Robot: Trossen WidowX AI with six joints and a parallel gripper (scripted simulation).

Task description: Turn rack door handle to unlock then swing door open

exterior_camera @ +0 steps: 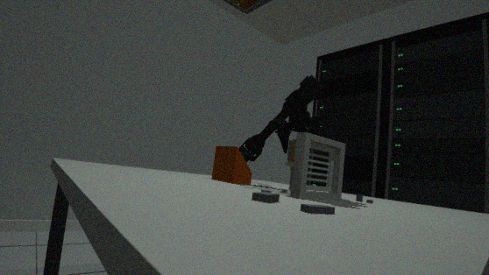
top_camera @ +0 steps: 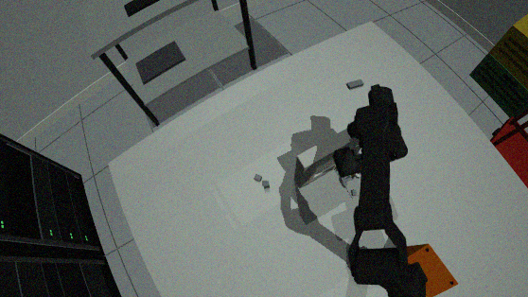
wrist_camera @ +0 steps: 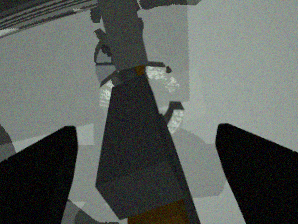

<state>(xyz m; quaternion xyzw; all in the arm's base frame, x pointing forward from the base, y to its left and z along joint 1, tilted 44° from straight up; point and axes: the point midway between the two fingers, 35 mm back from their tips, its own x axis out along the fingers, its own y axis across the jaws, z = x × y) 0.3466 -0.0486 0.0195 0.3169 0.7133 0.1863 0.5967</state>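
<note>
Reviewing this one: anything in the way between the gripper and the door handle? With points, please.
Nothing visible does. In the wrist view, the dark handle [wrist_camera: 137, 145] lies in the gap between the open fingers of the gripper [wrist_camera: 148, 135], with no loose item between them. The top view can't confirm it, as the arm [top_camera: 376, 175] covers that spot.

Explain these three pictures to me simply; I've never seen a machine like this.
The machine is one black robot arm ending in a two-fingered gripper.

The top picture looks down on a pale table. The exterior picture looks across it from the side, showing a grey slatted frame, an orange block and small dark blocks. The wrist picture looks out past the gripper's fingers, which stand apart on either side of a dark grey bar. They don't appear to be gripping it.
</note>
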